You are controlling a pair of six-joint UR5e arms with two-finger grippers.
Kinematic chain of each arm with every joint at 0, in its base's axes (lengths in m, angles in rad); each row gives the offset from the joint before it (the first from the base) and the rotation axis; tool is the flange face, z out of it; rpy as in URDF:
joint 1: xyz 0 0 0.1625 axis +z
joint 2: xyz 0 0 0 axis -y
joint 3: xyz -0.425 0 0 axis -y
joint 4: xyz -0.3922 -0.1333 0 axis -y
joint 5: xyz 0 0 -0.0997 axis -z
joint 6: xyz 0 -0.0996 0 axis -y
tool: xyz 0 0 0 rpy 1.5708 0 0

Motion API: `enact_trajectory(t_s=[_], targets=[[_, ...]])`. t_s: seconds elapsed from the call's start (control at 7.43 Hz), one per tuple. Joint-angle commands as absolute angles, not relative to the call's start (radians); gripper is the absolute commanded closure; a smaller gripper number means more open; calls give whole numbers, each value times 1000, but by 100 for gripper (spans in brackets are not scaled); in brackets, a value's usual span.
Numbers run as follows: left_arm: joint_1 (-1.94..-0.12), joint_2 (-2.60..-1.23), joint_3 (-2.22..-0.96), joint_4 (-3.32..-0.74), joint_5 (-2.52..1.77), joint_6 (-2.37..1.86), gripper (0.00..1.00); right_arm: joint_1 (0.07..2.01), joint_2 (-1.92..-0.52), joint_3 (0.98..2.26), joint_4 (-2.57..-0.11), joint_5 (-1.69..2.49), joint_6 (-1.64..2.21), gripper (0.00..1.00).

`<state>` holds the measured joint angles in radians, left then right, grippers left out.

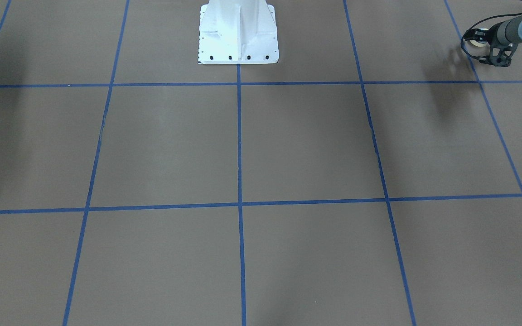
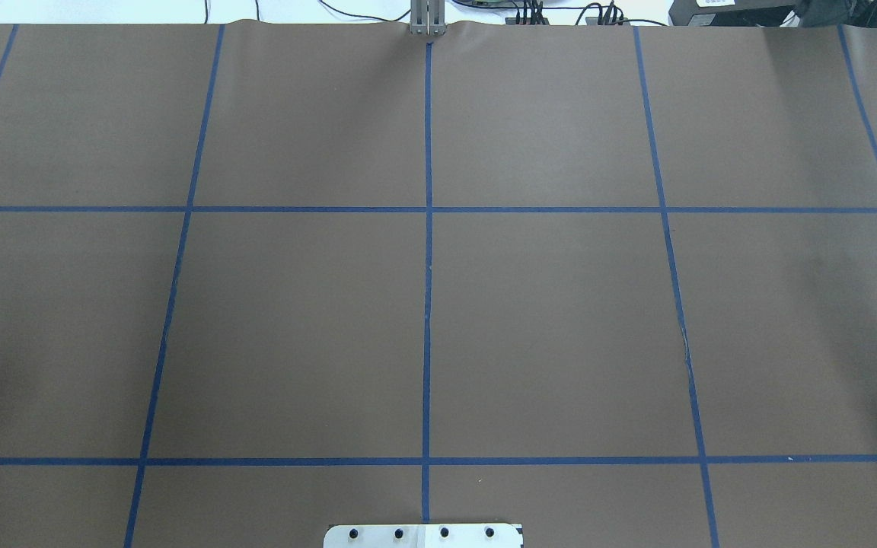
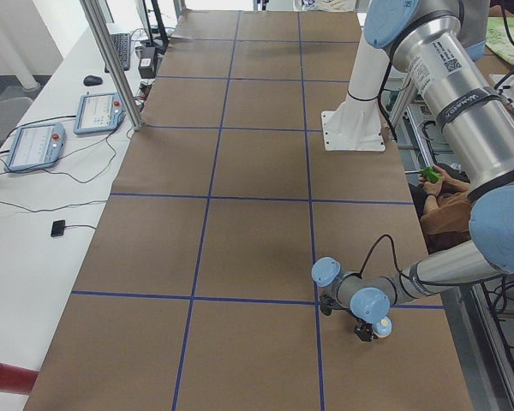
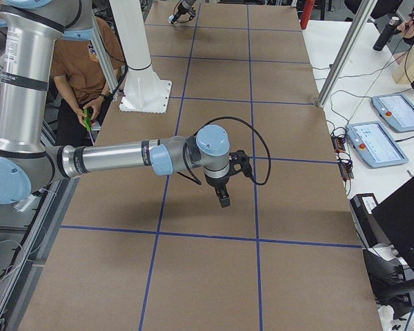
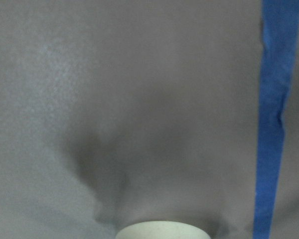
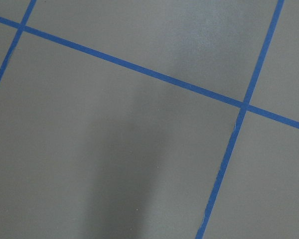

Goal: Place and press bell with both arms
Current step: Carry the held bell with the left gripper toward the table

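Observation:
The bell (image 1: 477, 38) shows only as a cream round piece between the black fingers of my left gripper (image 1: 478, 44), at the table's left end. In the exterior left view the gripper (image 3: 370, 330) is open at the bell (image 3: 382, 324), low over the brown table. The left wrist view shows only the bell's cream rim (image 5: 162, 230) at the bottom edge, with its shadow on the table. My right gripper (image 4: 223, 200) points down above the middle of the table's right half. It shows only in the exterior right view, and it is open.
The white bolted pedestal (image 1: 238, 40) stands at the robot's edge of the table. Blue tape lines (image 2: 428, 304) grid the brown cover. A seated person (image 4: 83, 62) is beside the pedestal. Teach pendants (image 3: 34, 145) lie on the side bench.

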<state>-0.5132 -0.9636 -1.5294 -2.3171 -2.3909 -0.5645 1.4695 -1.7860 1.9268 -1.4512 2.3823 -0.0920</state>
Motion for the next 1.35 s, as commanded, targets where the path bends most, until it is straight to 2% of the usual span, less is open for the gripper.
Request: enact_trajectory(t_s=[0.0,0.67,0.81,1.08,1.21], targets=[[-506,-962,-1528,-2319,-2393,-566,1,1470,-1801,1942,-1451,2382,-92,0],[-502,-956,-1523,-2324,-2393,-566,10,1470,-1805,1947,-1451,2382,-92,0],[-500,-956,-1523,-2324,-2393,-566,17,1470,-1805,1948,-1451,2382,-92,0],[-499,-954,-1523,-2354,-2416,-602,59,1470,-1805,1950,-1451,2382,-92,0],[-489,-940,-1523,-2396,-2428,-633,72,1470,-1805,1953,-1451,2382,-91,0]])
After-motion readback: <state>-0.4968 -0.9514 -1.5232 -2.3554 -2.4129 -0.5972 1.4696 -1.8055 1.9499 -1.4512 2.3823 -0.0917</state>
